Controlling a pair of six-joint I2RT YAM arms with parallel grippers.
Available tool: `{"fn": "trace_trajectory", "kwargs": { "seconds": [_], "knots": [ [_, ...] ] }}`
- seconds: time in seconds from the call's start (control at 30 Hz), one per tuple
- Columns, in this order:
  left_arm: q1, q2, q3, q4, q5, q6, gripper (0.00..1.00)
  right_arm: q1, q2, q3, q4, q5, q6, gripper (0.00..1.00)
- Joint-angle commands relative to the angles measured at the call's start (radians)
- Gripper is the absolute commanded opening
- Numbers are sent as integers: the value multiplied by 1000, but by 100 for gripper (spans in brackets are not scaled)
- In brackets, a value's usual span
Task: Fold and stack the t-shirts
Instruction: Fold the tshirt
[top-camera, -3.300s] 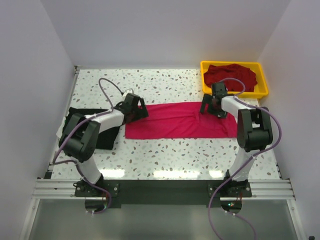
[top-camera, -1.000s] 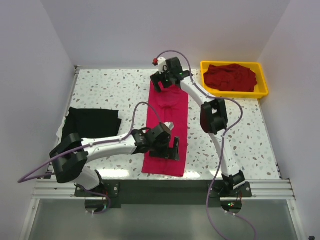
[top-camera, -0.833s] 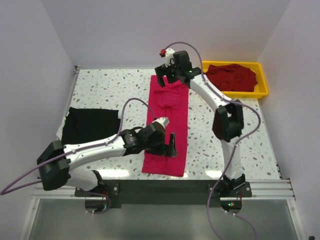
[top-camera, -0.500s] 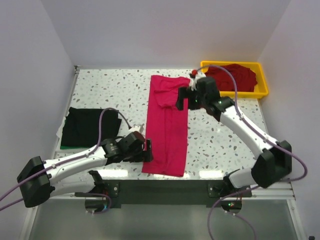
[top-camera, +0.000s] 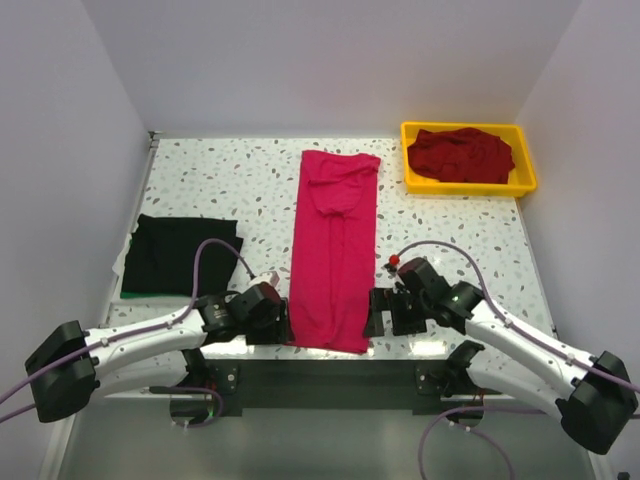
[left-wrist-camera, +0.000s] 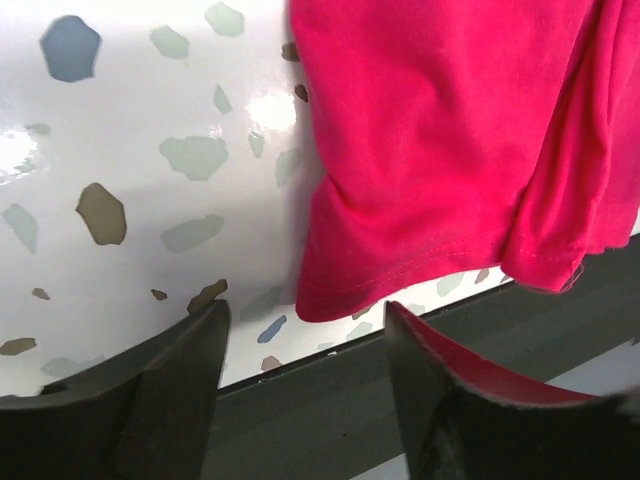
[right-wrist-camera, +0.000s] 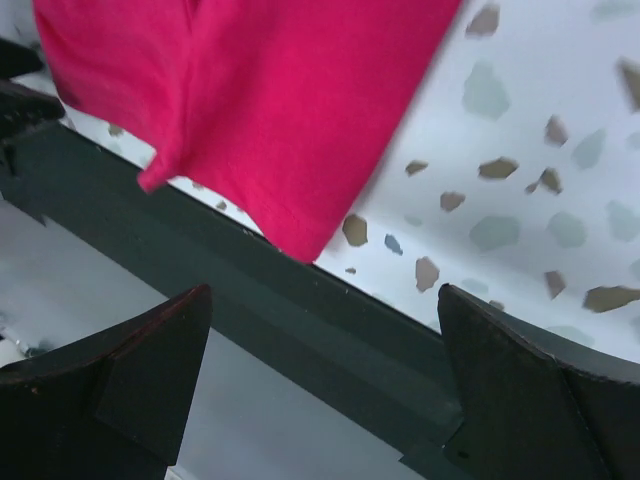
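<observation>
Closest to me, my left gripper (top-camera: 281, 322) sits low at the near edge of the white speckled table (top-camera: 220, 180). Its two fingers are spread apart with nothing between them, just beside the near left corner of the bright pink-red soft t-shirt (top-camera: 335, 250). My right gripper (top-camera: 377, 312) is on the other side, by the shirt's near right corner, and its fingers are wide apart and empty too. The pink-red shirt lies flat in a long strip down the middle of the table, running away from me. In both wrist cameras I only see its near hem, which reaches the dark bar at the table's front; the rest is cut off. Farther back on the left lies the folded black t-shirt (top-camera: 180, 255). A thin green bit (top-camera: 128, 293) peeks out under it, and I cannot tell what that is. In the far right corner, the dark maroon t-shirt (top-camera: 460, 153) is bunched up in the yellow plastic tray (top-camera: 470, 189).
</observation>
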Motion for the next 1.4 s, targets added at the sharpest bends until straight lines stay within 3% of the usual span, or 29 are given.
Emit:
{"fn": "trace_trajectory", "kwargs": {
  "seconds": [0.0, 0.3, 0.5, 0.53, 0.67, 0.7, 0.77, 0.8, 0.83, 0.9, 0.93, 1.1, 1.37],
  "knots": [
    [-17, 18, -22, 37, 17, -37, 66, 79, -26, -68, 92, -71, 167, 99],
    [-62, 86, -18, 72, -9, -118, 42, 198, 78, -125, 210, -12, 291, 95],
    [-82, 120, -19, 73, -38, -153, 25, 206, 150, -142, 289, 18, 331, 72],
    [-82, 126, -18, 75, -41, -155, 23, 206, 164, -139, 292, 19, 328, 64],
    [-86, 182, 8, 81, -55, -150, 13, 207, 241, -125, 308, 10, 317, 56],
    [-89, 193, 11, 83, -54, -149, 7, 206, 250, -125, 316, 22, 314, 54],
    [-98, 204, 22, 71, -60, -155, 0, 207, 275, -124, 316, 28, 310, 41],
    [-102, 204, 24, 63, -64, -157, 0, 207, 278, -122, 310, 30, 308, 36],
    [-108, 199, 28, 52, -71, -167, 0, 207, 278, -124, 304, 31, 305, 22],
    [-127, 173, 30, 31, -69, -170, 0, 209, 259, -122, 248, 30, 291, 5],
    [-133, 163, 28, 24, -71, -178, 0, 209, 247, -122, 226, 21, 277, 0],
    [-187, 127, 24, 4, -28, -189, 0, 209, 96, -141, 89, -50, 247, 0],
    [-263, 124, 93, -17, -43, -207, 0, 209, -5, -188, 80, -70, 274, 0]
  ]
}}
